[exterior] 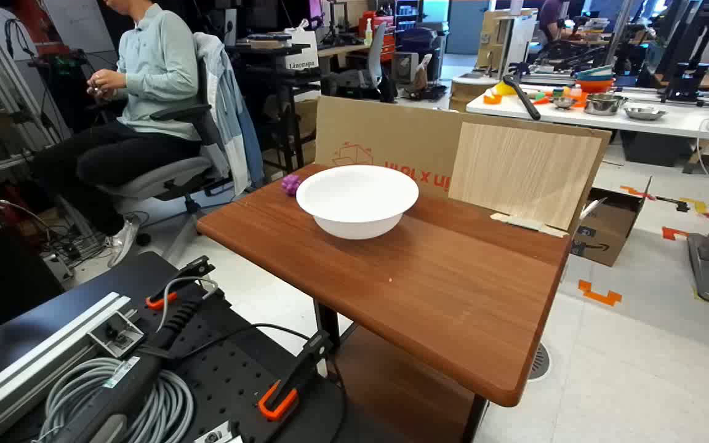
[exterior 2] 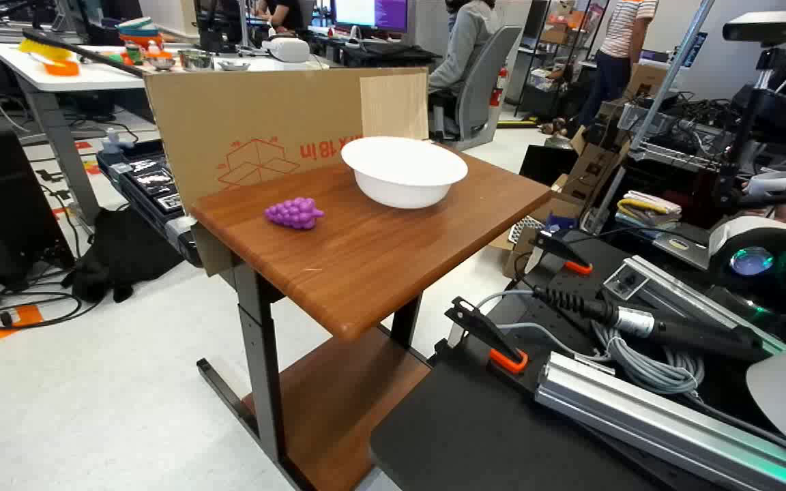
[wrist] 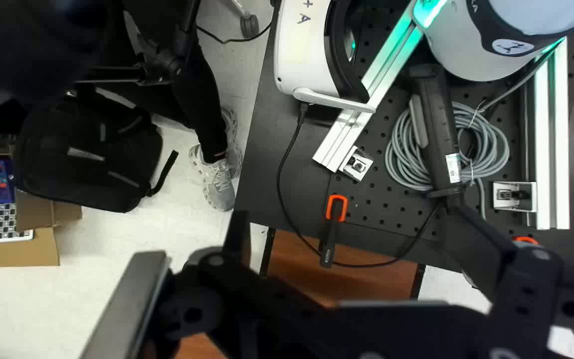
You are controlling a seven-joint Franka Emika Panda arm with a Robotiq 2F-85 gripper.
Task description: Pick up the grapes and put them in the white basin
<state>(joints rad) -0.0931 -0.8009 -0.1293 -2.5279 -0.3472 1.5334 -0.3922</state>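
One gripper [wrist: 349, 214], seemingly agape; one white basin [exterior 2: 406, 193], one grape bunch [exterior 2: 294, 213].

Both exterior views: bright, even indoor light, foreground mostly sharp, background softer, verticals leaning near the edges. White basin [exterior: 357, 192] nearly washed out inside, soft shadow under it on the counter [exterior: 459, 301]. Wrist view: harsher contrast, floor [wrist: 92, 264] glaring pale, tool [wrist: 359, 227] dark and out of focus, dark blur top left. Green glow at the arm base [wrist: 471, 55], spilling onto the rail [wrist: 394, 55].
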